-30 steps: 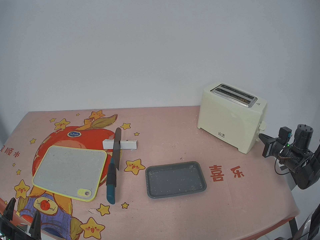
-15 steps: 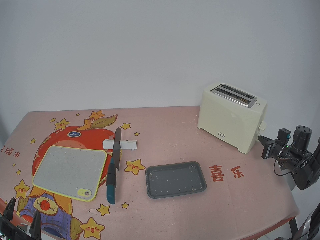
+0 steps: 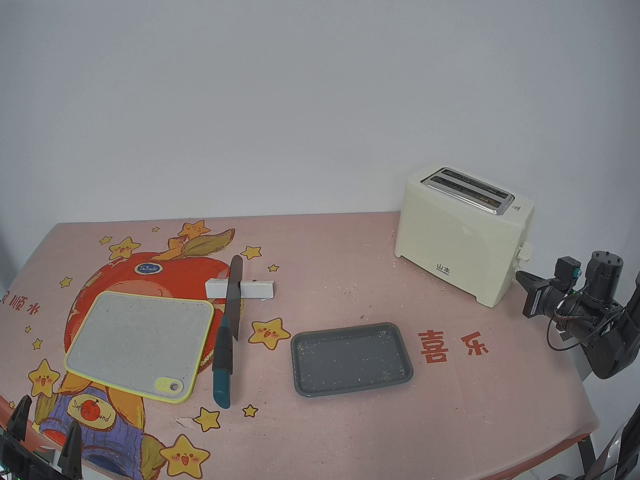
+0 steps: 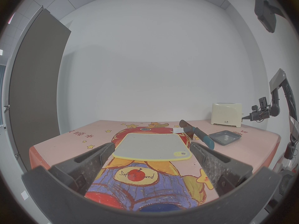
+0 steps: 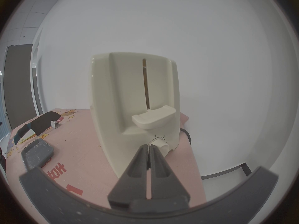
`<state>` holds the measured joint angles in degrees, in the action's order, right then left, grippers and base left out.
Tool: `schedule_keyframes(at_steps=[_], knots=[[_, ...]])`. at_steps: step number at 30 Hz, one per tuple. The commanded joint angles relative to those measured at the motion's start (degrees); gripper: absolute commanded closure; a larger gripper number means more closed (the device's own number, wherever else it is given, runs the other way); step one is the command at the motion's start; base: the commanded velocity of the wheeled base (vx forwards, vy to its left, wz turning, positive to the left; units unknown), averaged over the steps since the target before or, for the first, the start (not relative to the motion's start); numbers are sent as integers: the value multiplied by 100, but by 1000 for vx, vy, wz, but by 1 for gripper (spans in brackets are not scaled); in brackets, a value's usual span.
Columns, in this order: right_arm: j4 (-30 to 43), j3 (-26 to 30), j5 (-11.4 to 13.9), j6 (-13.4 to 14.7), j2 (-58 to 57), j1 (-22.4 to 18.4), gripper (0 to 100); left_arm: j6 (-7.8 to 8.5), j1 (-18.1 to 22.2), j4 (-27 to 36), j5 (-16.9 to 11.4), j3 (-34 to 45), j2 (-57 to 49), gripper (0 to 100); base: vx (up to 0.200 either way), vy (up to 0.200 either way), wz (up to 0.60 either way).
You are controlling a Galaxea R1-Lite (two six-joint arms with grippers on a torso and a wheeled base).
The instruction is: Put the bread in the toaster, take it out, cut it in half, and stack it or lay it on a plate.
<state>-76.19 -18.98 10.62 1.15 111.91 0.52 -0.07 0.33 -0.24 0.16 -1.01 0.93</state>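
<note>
Right gripper (image 5: 148, 150): my fingers pressed together, nothing between them. Tips just before round dial (image 5: 159, 145), below lever (image 5: 154, 117), on end face of cream two-slot toaster (image 3: 463, 235). Lever sits low in its track. Slot contents: cannot tell, so bread position unconfirmed.
Left gripper (image 4: 151, 147): my fingers spread apart, holding nothing, at near table edge, facing grey cutting board with yellow-green rim (image 3: 140, 345).
Dark grey rectangular tray (image 3: 353, 358): scattered crumbs inside.
Teal-handled knife (image 3: 223, 351): between board and tray, blade propped on white block (image 3: 257, 289).
</note>
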Motion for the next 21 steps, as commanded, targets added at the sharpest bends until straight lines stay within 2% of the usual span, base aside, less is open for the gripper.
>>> schedule_keyframes(at_steps=[1,21], knots=[[-10,0,2,0,103,9,100,-1,2,-2,2,101,-75,0,0,0,0],[-124,35,-7,0,156,-17,100,-1,2,-2,2,101,-75,0,0,0,0]])
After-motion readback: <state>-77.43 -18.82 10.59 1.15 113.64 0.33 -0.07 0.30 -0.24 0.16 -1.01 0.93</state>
